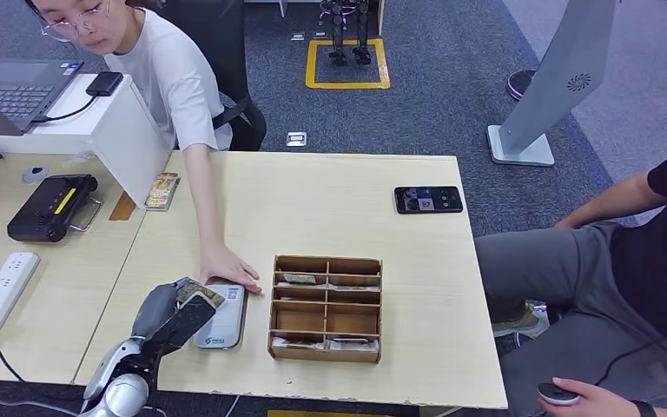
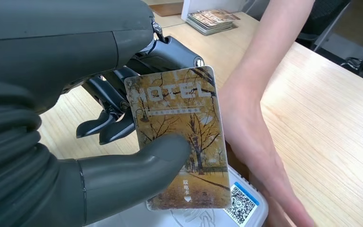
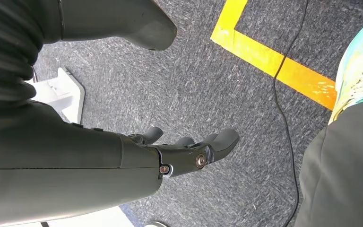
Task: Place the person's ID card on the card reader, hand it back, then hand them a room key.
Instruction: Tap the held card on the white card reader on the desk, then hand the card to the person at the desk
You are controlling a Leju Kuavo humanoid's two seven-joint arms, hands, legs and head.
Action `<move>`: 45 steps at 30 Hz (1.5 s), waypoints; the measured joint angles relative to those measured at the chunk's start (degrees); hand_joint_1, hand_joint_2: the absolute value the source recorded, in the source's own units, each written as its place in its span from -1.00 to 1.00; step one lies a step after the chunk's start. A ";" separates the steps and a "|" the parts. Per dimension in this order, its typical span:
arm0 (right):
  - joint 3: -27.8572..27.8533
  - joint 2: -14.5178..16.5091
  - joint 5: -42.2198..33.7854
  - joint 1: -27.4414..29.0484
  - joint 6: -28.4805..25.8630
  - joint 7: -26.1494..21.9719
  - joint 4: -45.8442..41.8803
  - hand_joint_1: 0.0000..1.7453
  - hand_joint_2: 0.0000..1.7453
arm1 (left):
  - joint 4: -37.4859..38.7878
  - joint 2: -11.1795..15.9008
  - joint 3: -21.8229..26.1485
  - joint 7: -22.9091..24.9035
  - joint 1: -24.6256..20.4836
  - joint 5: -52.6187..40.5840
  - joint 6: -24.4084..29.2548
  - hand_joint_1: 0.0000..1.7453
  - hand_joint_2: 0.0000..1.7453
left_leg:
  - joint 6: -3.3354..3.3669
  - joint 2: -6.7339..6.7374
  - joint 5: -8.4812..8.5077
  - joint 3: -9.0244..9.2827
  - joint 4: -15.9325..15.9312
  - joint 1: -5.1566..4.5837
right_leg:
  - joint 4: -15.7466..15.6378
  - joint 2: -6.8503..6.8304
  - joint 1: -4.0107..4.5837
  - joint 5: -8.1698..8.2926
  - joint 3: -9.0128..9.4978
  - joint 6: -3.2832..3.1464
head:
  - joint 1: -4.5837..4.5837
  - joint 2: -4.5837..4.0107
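My left hand (image 1: pixel 167 314) grips a room key card (image 2: pixel 179 123) printed with autumn trees and the word HOTEL, thumb pressed on its face and fingers (image 2: pixel 105 124) behind it. The card (image 1: pixel 198 294) hovers just over the white card reader (image 1: pixel 223 328) near the table's front left. A person's hand (image 1: pixel 226 263) lies flat on the reader's far edge, right beside the card (image 2: pixel 253 132). The reader's QR label (image 2: pixel 242 204) peeks out under the card. Over the carpet my right hand (image 3: pixel 185 152) hangs with fingers apart, holding nothing.
A wooden compartment box (image 1: pixel 326 308) with cards stands right of the reader. A phone (image 1: pixel 428 199) lies at the far right. A black device (image 1: pixel 52 207), power strip (image 1: pixel 0 282) and card stack (image 1: pixel 162 191) sit left. A seated person (image 1: pixel 625 287) is at the right edge.
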 joint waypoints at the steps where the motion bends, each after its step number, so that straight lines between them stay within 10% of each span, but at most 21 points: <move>1: 0.01 0.00 0.01 0.00 0.01 0.00 0.00 -1.00 1.00 | 0.13 0.00 0.02 0.07 0.00 -0.39 0.04 1.00 1.00 | 0.00 0.00 0.00 0.00 0.00 0.00 | 0.00 0.00 0.00 0.00 0.00 0.00 | 0.00 0.00; 26: 0.15 0.00 -0.13 -0.09 -0.06 -0.05 0.37 -1.00 1.00 | 4.45 -1.92 0.02 2.23 1.92 -11.58 2.21 1.00 1.00 | 0.01 -0.06 -0.01 0.20 -0.02 -0.01 | 0.00 -0.13 -0.01 -0.02 0.28 0.00 | 0.00 0.00; 45: 0.15 0.00 -0.03 -0.17 -0.04 -1.43 0.42 -1.00 1.00 | 0.05 -3.39 0.42 -13.02 4.09 19.73 -7.13 1.00 1.00 | 0.05 -0.10 0.05 0.18 0.00 0.00 | 0.00 -0.16 0.00 -0.01 0.21 0.01 | 0.00 0.00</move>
